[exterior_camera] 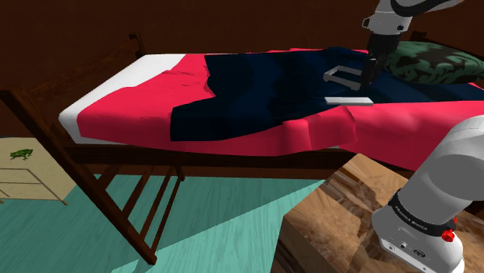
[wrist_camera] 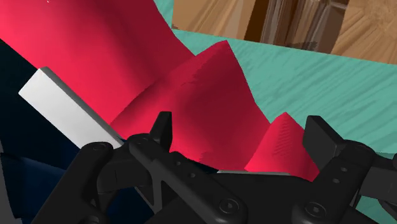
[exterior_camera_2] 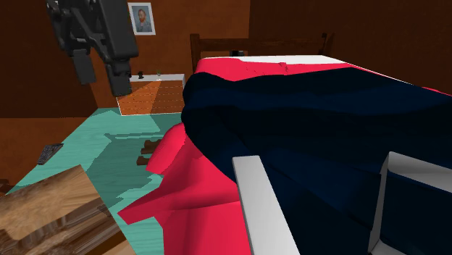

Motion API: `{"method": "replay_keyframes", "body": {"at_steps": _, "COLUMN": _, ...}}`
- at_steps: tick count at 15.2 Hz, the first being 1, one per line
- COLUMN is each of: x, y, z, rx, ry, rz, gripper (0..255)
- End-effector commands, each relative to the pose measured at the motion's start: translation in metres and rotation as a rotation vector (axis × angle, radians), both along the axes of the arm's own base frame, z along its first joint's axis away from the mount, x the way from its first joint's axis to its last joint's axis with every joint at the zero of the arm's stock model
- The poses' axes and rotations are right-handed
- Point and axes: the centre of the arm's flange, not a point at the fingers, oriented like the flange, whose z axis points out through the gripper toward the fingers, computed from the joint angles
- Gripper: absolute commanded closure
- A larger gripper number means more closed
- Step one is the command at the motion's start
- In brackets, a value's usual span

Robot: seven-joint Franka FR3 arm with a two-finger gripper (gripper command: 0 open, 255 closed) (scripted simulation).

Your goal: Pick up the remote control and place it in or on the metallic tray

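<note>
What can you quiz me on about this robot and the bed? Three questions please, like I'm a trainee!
1. True or false: the gripper is holding the white remote.
2. What does the tray lie on? A) a chair B) the dark blue blanket C) a shelf
3. Fill in: the little green animal on the pale cabinet is a ____.
Key: 1 false, the jaws stand apart and empty; 2 B; 3 frog.
</note>
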Motion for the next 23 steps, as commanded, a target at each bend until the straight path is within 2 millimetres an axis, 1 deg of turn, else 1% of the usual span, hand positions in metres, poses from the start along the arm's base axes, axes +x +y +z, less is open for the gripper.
{"method": "replay_keyframes", "body": {"at_steps": 1, "x": 0.004, "y": -0.023, "z": -0.011, "rx": 0.001, "ry": -0.006, "rz": 0.061, "gripper": 0}}
{"method": "replay_keyframes", "body": {"at_steps": 5, "x": 0.018, "y": -0.066, "z": -0.038, "rx": 0.007, "ry": -0.015, "rz": 0.172, "gripper": 0}}
{"method": "replay_keyframes", "body": {"at_steps": 9, "x": 0.037, "y": -0.107, "z": -0.064, "rx": 0.012, "ry": -0.025, "rz": 0.284, "gripper": 0}}
{"method": "replay_keyframes", "body": {"at_steps": 13, "x": 0.061, "y": -0.145, "z": -0.091, "rx": 0.017, "ry": -0.034, "rz": 0.396, "gripper": 0}}
{"method": "replay_keyframes", "body": {"at_steps": 18, "x": 0.097, "y": -0.188, "z": -0.125, "rx": 0.023, "ry": -0.046, "rz": 0.535, "gripper": 0}}
{"method": "replay_keyframes", "body": {"at_steps": 19, "x": 0.103, "y": -0.194, "z": -0.130, "rx": 0.024, "ry": -0.048, "rz": 0.556, "gripper": 0}}
{"method": "replay_keyframes", "body": {"at_steps": 23, "x": 0.104, "y": -0.194, "z": -0.151, "rx": 0.024, "ry": -0.048, "rz": 0.556, "gripper": 0}}
